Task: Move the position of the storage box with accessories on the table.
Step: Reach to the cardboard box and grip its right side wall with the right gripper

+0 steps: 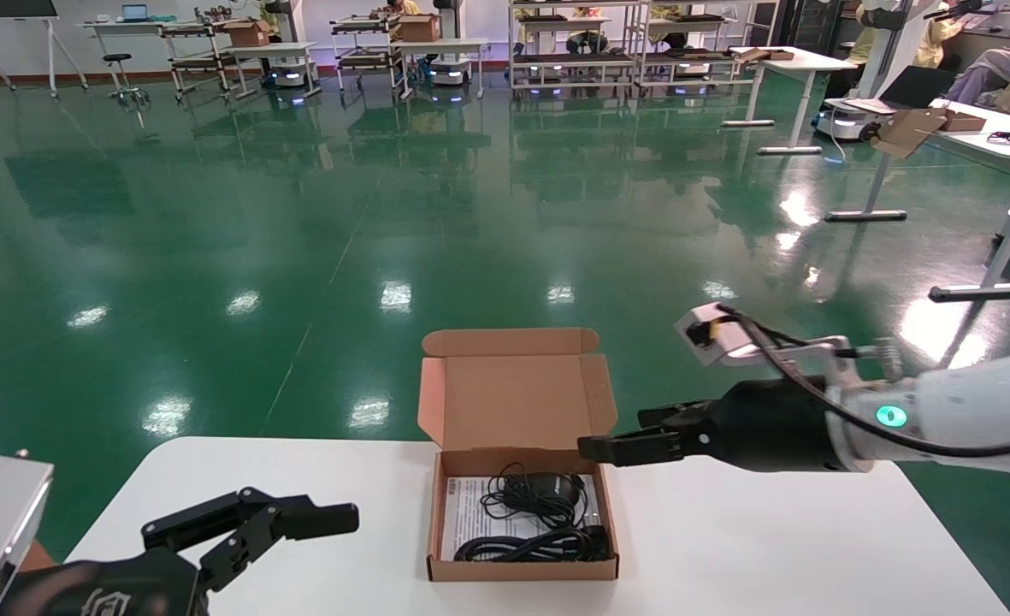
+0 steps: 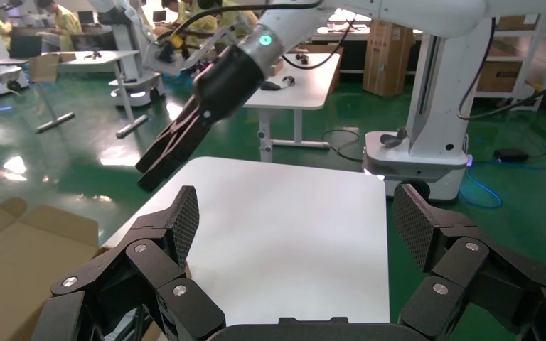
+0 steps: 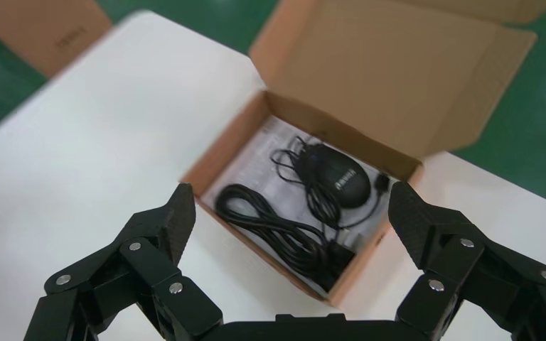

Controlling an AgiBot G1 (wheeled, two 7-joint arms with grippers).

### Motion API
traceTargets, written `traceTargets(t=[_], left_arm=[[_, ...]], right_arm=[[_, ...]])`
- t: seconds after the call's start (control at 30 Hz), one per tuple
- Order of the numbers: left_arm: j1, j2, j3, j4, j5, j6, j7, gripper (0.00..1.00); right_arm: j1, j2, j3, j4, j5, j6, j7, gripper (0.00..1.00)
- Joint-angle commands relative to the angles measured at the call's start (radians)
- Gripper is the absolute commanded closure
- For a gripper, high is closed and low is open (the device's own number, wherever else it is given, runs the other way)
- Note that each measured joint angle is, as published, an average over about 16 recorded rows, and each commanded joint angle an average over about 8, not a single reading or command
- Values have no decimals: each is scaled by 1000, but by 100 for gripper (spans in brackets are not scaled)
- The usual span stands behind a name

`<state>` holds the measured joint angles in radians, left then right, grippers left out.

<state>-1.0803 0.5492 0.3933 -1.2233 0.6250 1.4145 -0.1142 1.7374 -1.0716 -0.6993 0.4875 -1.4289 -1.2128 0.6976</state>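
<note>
we see bare table (image 1: pixel 770 547) both sides of storage box (image 1: pixel 522 569) | raised lid (image 1: pixel 513 389) blocks far side

A glossy green floor (image 1: pixel 316 214) fills the room and mirrors the ceiling lights as bright white patches. Along the far white wall (image 1: pixel 68 47) stand white desks (image 1: pixel 274 53) and metal shelving racks (image 1: pixel 573 43), some carrying brown cartons (image 1: pixel 248 32). A black stool (image 1: pixel 124 81) stands near the far left. On the right are more white desks with T-shaped legs (image 1: pixel 800 81), one with a laptop (image 1: pixel 919 85) on it. People in yellow clothing (image 1: pixel 941 38) sit at the far right. In the left wrist view, a tall brown carton (image 2: pixel 389 46) stands on the floor behind another white desk (image 2: pixel 302 82).
</note>
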Motion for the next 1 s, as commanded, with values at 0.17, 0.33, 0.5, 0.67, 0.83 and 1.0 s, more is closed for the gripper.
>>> traceTargets(t=[0.17,0.33,0.5,0.67,0.83,1.0], left_arm=[[0,0,0,0,0,0,0,0],[0,0,0,0,0,0,0,0],[0,0,0,0,0,0,0,0],[0,0,0,0,0,0,0,0],[0,0,0,0,0,0,0,0],[0,0,0,0,0,0,0,0]], right_arm=[[35,-73,-35,-113,-61,48,9,0],[20,-80,6,-139,-25,52,-51,0],[14,-76,20,-141,-15,54,-59,0],[14,-75,15,-134,-7,51,-51,0],[17,-83,6,-138,-13,52,-39,0],[39,-127,-21,-194,-56,80,17,0]])
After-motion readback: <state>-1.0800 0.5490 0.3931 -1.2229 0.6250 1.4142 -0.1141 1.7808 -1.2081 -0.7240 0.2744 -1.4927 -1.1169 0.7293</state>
